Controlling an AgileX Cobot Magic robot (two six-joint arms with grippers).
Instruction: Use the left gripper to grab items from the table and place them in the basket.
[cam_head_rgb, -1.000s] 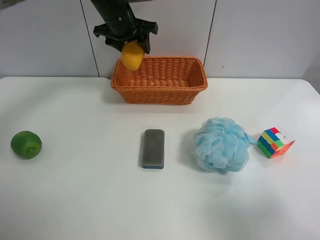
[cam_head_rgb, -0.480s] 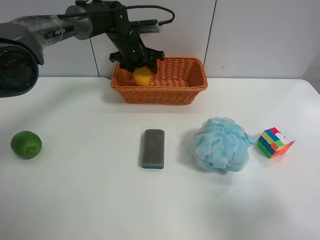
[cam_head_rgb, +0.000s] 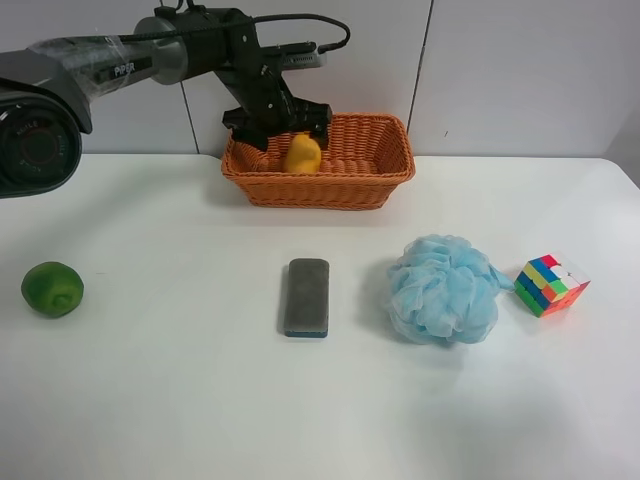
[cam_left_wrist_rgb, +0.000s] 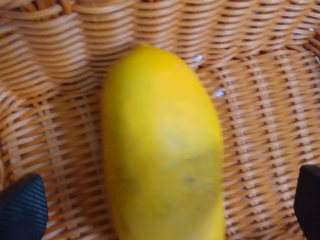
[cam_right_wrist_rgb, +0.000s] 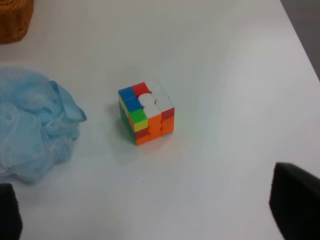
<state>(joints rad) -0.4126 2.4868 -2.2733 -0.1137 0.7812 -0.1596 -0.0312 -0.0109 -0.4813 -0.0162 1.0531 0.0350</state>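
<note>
My left gripper (cam_head_rgb: 275, 122), a black claw on the arm at the exterior high view's left, hangs over the left end of the wicker basket (cam_head_rgb: 320, 187). Its prongs are spread open. The yellow-orange fruit (cam_head_rgb: 303, 153) lies in the basket just beside the claw. In the left wrist view the fruit (cam_left_wrist_rgb: 160, 145) rests on the basket's weave (cam_left_wrist_rgb: 265, 100) between the wide-apart tips of the gripper (cam_left_wrist_rgb: 165, 207). My right gripper (cam_right_wrist_rgb: 150, 210) is open and empty, near the puzzle cube (cam_right_wrist_rgb: 146, 113).
On the white table (cam_head_rgb: 180, 400) lie a green fruit (cam_head_rgb: 52, 289) at the left, a grey block with blue base (cam_head_rgb: 307, 296) in the middle, a light-blue pouf (cam_head_rgb: 442, 290) and the puzzle cube (cam_head_rgb: 551, 284) at the right. The pouf (cam_right_wrist_rgb: 30, 125) also shows in the right wrist view.
My left gripper came down into the basket with the fruit and opened. The fruit has left the claw and now lies in the basket slightly to the right.
</note>
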